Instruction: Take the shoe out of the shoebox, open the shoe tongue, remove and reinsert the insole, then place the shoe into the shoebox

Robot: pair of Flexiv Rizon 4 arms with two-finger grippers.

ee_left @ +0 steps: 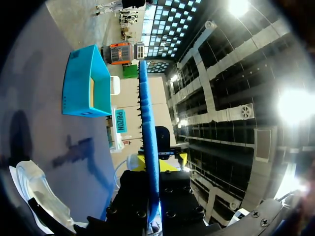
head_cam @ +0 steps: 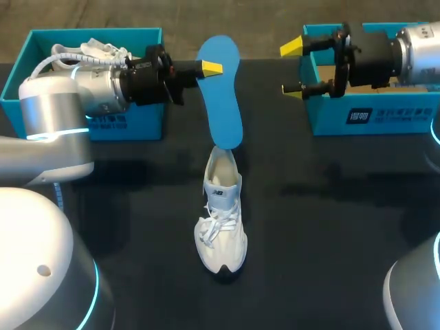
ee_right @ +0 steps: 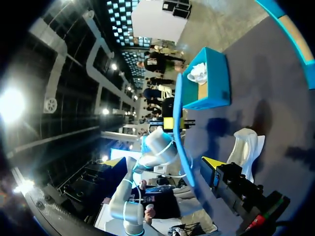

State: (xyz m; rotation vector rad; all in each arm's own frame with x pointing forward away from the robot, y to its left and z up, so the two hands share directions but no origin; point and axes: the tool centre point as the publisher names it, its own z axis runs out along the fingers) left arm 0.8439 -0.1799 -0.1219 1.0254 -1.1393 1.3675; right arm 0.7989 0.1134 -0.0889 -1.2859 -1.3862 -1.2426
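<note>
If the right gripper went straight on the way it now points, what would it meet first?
Probably the blue insole, which the left gripper holds with its lower end at the white shoe. The right gripper, open, faces it across a free gap, though depth is unclear.

A dark, matte desk (head_cam: 330,220) carries everything, with soft shadows across its surface. At its far left corner stands a blue box (head_cam: 148,124) (open-topped, with a pale label on its front wall). A second white shoe (head_cam: 103,49) lies inside it, laces bunched on top. In the right wrist view the same white bundle pokes above the box's rim.
</note>
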